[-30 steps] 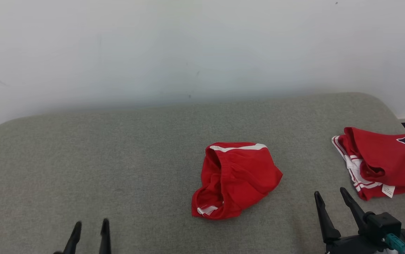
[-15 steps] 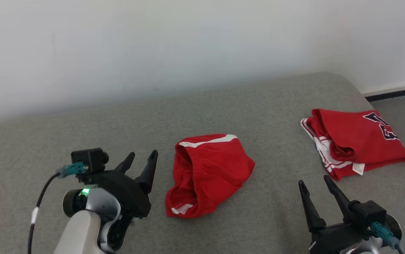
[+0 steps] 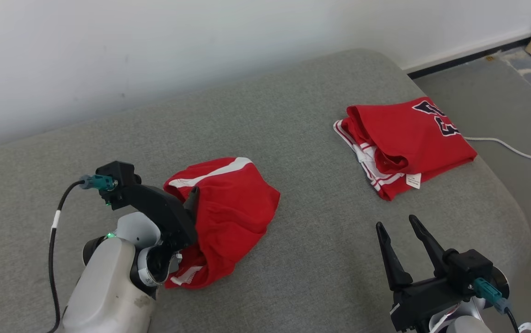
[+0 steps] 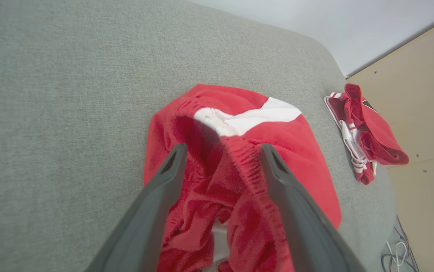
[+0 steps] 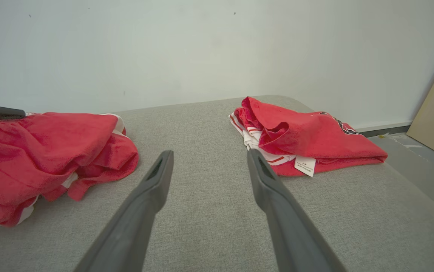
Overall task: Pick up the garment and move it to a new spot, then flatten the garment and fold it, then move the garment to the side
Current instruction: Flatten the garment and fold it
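The left gripper (image 4: 223, 146), gaping wide and empty, is straddling the crumpled garment (image 3: 233, 208), risking a one-layer pinch that leaves the bulk toward six o'clock dragging.

Bare room: grey cushion (image 3: 320, 259), white wall (image 3: 154, 46)

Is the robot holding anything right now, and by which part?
Nothing yet. The left gripper is open, fingers either side of the waistband of the red shorts; the right gripper is open too.

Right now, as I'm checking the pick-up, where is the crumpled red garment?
In the head view, the crumpled red garment lies left of centre on the grey cushion, under the open left gripper; the folded red jersey sits apart to its right.
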